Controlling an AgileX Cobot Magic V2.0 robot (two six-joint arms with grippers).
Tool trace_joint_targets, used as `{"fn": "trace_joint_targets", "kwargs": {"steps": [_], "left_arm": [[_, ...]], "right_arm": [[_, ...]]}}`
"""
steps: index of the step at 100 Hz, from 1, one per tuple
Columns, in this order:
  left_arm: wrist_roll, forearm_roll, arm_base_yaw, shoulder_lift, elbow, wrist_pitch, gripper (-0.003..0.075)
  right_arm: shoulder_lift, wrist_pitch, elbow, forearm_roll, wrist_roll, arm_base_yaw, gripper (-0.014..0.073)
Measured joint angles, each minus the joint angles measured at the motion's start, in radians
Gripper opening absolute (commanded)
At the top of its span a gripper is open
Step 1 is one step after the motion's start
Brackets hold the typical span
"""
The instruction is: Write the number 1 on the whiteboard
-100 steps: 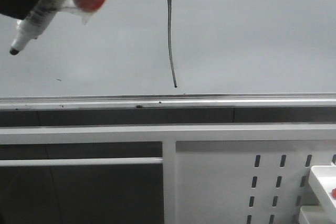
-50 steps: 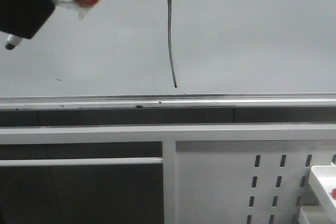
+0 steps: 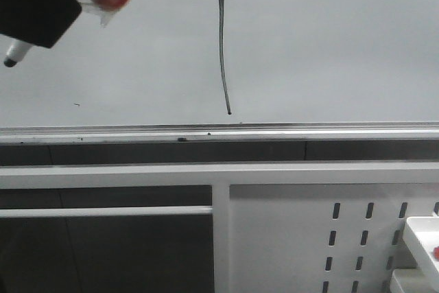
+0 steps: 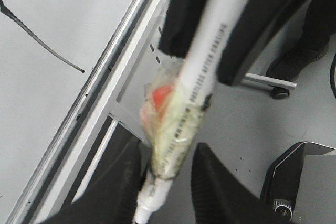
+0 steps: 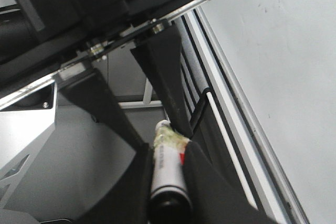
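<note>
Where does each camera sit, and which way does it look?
Front: faces forward at the whiteboard and number 1; black jaws holding the marker show upper left.
Left wrist: on the left arm, looks along the left gripper, marker between its jaws.
Right wrist: on the right arm, looks along the right gripper.
Shared: all show marker and whiteboard.

A white perforated metal panel (image 3: 329, 238) stands at lower right, a white tray (image 3: 422, 235) holding something red (image 3: 434, 252) at its right edge.

Even, soft light; whiteboard (image 3: 329, 46) glare-free; marker (image 4: 184, 114) blurred in left wrist view
</note>
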Motion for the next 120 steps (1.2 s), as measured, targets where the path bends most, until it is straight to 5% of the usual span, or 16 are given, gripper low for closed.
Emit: {"fn": "trace_joint_targets", "kwargs": {"steps": [25, 51, 58, 76, 84, 107, 120], "left_arm": [[0.034, 0.012, -0.002, 0.0, 0.0, 0.0, -0.0015], [0.042, 0.014, -0.002, 0.0, 0.0, 0.0, -0.002], [0.042, 0.014, -0.002, 0.0, 0.0, -0.002, -0.002], [0.011, 0.004, -0.002, 0.002, 0.003, -0.068, -0.002], [-0.014, 0.0, -0.002, 0.002, 0.003, -0.114, -0.002], [-0.113, -0.002, -0.002, 0.002, 0.062, -0.334, -0.002], [-0.173, -0.004, 0.025, 0.002, 0.129, -0.495, -0.002]], "right_arm": [[0.0, 0.007, 0.0, 0.005, 0.0, 0.0, -0.0077], [0.0, 0.008, 0.0, 0.011, 0.0, 0.0, -0.0048], [0.0, 0.008, 0.0, 0.011, 0.0, 0.0, 0.0045], [0.0, -0.037, 0.0, 0.013, 0.0, -0.001, 0.0479], [-0.002, -0.059, 0.0, 0.013, 0.0, -0.001, 0.0548], [-0.109, -0.146, 0.0, 0.013, 0.0, -0.001, 0.0496], [-0.204, -0.147, 0.0, 0.013, 0.0, -0.001, 0.0251]]}}
